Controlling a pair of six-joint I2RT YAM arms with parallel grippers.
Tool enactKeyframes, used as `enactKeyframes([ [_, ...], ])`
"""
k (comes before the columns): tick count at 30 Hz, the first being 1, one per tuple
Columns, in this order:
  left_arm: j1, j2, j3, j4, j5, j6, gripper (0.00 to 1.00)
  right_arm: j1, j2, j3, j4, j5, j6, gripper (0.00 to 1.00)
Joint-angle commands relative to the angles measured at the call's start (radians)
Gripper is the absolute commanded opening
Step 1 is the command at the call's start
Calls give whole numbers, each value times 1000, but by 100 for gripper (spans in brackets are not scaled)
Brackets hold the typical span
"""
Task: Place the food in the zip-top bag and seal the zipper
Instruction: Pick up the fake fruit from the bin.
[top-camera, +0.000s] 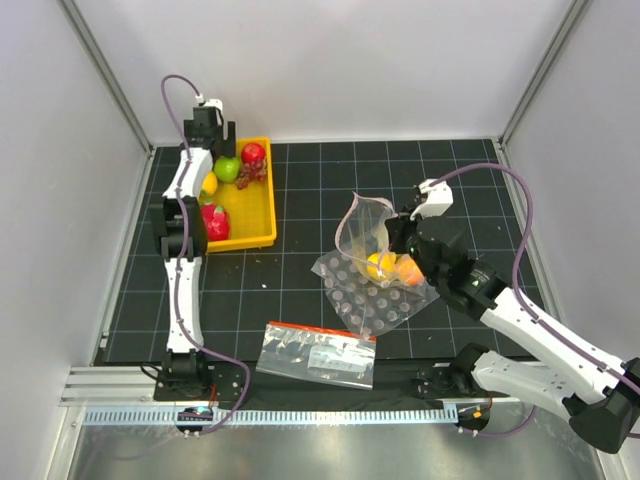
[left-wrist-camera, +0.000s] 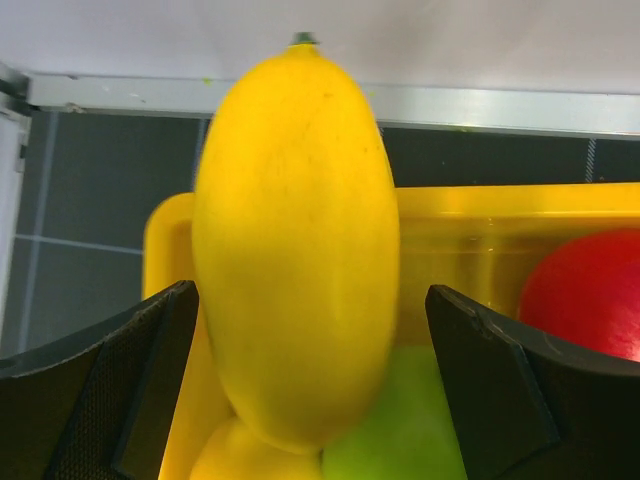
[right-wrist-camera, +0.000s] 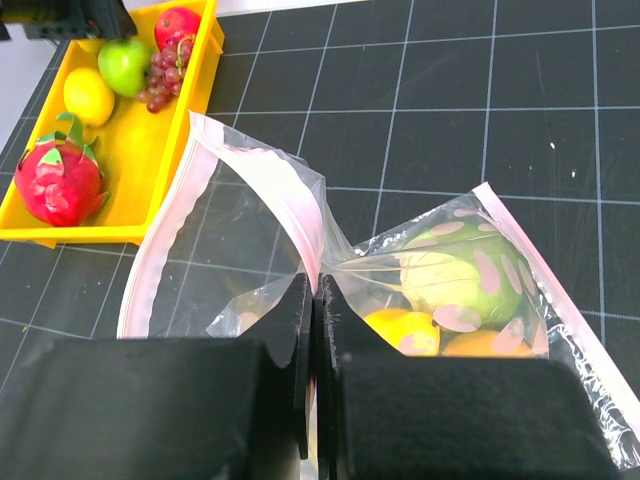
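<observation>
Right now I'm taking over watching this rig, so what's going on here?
The right gripper is shut on the rim of the zip-top bag, holding its mouth up and open; a few fruits, yellow, orange and green, are inside already. The left gripper is open over the yellow tray, its jaws either side of a yellow lemon-like fruit but not closed on it. A green apple and dragon fruit lie in the tray, and the zipper is unsealed.

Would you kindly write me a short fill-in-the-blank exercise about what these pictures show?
1. The right gripper pinches the zip-top bag with its jaws ___.
2. The left gripper, jaws ___, frames a yellow lemon.
3. The grapes lie in a tray coloured ___.
Missing words: shut; open; yellow.
</observation>
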Motion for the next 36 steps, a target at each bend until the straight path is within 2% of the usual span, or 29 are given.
enactKeyframes([
  [1, 2, 36, 41, -36, 55, -60, 100, 5, -31, -1, 45, 33, 10, 1],
  [4, 2, 50, 33, -33, 93, -78, 100, 5, -40, -3, 43, 34, 10, 1],
  [9, 4, 18, -35, 18, 101, -80, 80, 5, -51, -9, 47, 37, 10, 1],
  [10, 4, -8, -54, 32, 99, -74, 70, 5, -51, -9, 47, 39, 11, 1],
  [12, 4, -36, -115, 71, 98, -64, 58, 5, -51, -9, 47, 37, 11, 1],
  [13, 2, -48, -134, 82, 96, -61, 44, 5, -51, -9, 48, 37, 11, 1],
  [16, 4, -91, -184, 104, 98, -49, 27, 5, -52, -9, 45, 37, 11, 1],
  [19, 2, -148, -232, 116, 96, -58, 22, 5, -54, -9, 47, 41, 11, 1],
  [27, 2, -356, -362, 127, 140, -133, 18, 5, -60, -12, 48, 45, 5, 1],
  [32, -1, -485, -528, 122, 185, -211, 17, 5, -54, -15, 57, 45, -2, 1],
  [36, -4, -620, -687, 148, 295, -345, 15, 5, -56, -11, 63, 28, -15, 1],
])
